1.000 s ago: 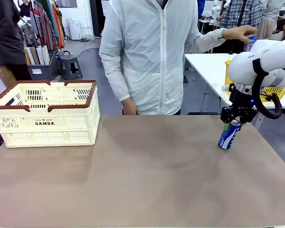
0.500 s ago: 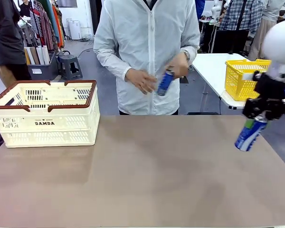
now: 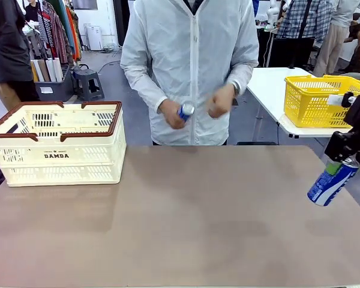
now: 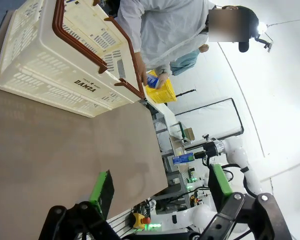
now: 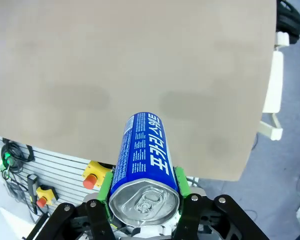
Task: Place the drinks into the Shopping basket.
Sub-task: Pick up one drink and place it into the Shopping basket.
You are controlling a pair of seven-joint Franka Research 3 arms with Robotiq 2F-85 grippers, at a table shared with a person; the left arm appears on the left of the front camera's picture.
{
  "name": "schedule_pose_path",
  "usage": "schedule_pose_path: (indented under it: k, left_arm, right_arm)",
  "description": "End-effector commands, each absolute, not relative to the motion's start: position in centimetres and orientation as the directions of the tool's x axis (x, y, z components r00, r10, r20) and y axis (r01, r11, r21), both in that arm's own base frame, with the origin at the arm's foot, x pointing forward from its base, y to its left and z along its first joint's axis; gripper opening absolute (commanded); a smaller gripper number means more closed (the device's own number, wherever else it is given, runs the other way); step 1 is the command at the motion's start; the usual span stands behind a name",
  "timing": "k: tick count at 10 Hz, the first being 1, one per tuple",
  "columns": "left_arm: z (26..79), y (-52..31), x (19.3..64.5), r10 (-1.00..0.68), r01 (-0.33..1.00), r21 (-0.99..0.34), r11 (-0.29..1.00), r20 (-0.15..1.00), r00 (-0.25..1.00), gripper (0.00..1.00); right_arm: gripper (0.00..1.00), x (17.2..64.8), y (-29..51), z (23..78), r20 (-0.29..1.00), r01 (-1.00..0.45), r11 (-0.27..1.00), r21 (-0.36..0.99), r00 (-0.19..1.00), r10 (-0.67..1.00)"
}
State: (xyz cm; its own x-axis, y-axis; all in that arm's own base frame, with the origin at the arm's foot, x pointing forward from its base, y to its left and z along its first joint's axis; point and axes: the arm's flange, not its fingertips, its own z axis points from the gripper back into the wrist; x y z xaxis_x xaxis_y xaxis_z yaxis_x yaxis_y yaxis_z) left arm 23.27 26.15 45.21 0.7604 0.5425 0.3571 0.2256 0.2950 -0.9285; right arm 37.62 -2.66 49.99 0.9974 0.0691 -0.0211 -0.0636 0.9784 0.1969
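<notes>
My right gripper (image 3: 347, 159) hangs above the table's right edge, shut on a blue Pocari Sweat can (image 3: 332, 183) that tilts with its bottom down-left. From the right wrist, that can (image 5: 145, 157) sits between the green pads (image 5: 106, 187), silver top toward the camera, with the brown table far below. The person across the table holds a second blue can (image 3: 185, 111) in one hand at waist height. The cream Shopping basket (image 3: 57, 144) with its brown rim stands at the far left. My left gripper (image 4: 160, 187) is open and holds nothing, and the basket (image 4: 65, 65) lies ahead of it.
A bright yellow mesh basket (image 3: 321, 99) stands on a white side table behind the right arm. The brown table (image 3: 180, 228) stretches bare between the basket and the right gripper. Other people stand in the background.
My right gripper lifted the blue can off the table and carried it right, toward the table's edge. The person fetched another blue can from the right and now holds it in front.
</notes>
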Motion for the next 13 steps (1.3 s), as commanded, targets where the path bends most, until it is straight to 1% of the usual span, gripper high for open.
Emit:
schedule_pose_path:
  k: [1,2,3,4,5,6,7,8,9,10,11,13]
  left_arm:
    - [45.2,26.2,23.3,0.547,0.252,-0.924,0.288,0.375,0.749,1.0]
    - [45.2,26.2,23.3,0.547,0.252,-0.924,0.288,0.375,0.749,1.0]
    - [45.2,26.2,23.3,0.547,0.252,-0.924,0.288,0.375,0.749,1.0]
    - [45.2,26.2,23.3,0.547,0.252,-0.924,0.288,0.375,0.749,1.0]
    - [45.2,26.2,23.3,0.547,0.252,-0.924,0.288,0.375,0.749,1.0]
    - [45.2,26.2,23.3,0.547,0.252,-0.924,0.288,0.375,0.749,1.0]
    - [45.2,26.2,23.3,0.547,0.252,-0.924,0.288,0.375,0.749,1.0]
    - [45.2,26.2,23.3,0.547,0.252,-0.924,0.288,0.375,0.749,1.0]
    - [45.2,26.2,23.3,0.547,0.252,-0.924,0.288,0.375,0.749,1.0]
    - [45.2,26.2,23.3,0.547,0.252,-0.924,0.288,0.375,0.749,1.0]
    - [45.2,26.2,23.3,0.547,0.252,-0.924,0.288,0.375,0.749,1.0]
    - [45.2,26.2,23.3,0.547,0.252,-0.924,0.288,0.375,0.749,1.0]
  right_arm:
    - [0.0,39.2,-2.8,50.8,-0.021,-0.068,0.98,0.185,0.997,0.074]
    - [0.0,37.6,-2.7,50.0,-0.021,-0.064,0.978,0.197,0.997,0.069]
    - [0.0,38.0,2.5,50.7,0.005,-0.026,0.992,0.127,1.0,0.025]
    - [0.0,38.8,8.7,50.9,0.013,-0.032,0.998,0.062,0.999,0.032]
    - [0.0,39.9,15.0,50.3,0.026,-0.073,0.997,0.015,0.997,0.072]
    - [0.0,40.6,21.2,49.4,0.026,-0.147,0.989,0.016,0.989,0.147]
    - [0.0,41.0,25.0,49.0,0.031,-0.2,0.98,-0.009,0.979,0.2]
    - [0.0,41.6,26.6,49.1,0.045,-0.231,0.973,-0.011,0.972,0.231]
    - [0.0,41.8,25.6,49.3,0.04,-0.218,0.976,0.007,0.975,0.217]
    - [0.0,42.0,22.1,49.7,0.023,-0.157,0.987,0.017,0.987,0.157]
    - [0.0,41.4,16.5,50.6,0.034,-0.058,0.997,0.044,0.998,0.056]
    - [0.0,38.4,7.8,52.0,0.036,0.113,0.988,0.105,0.992,-0.118]
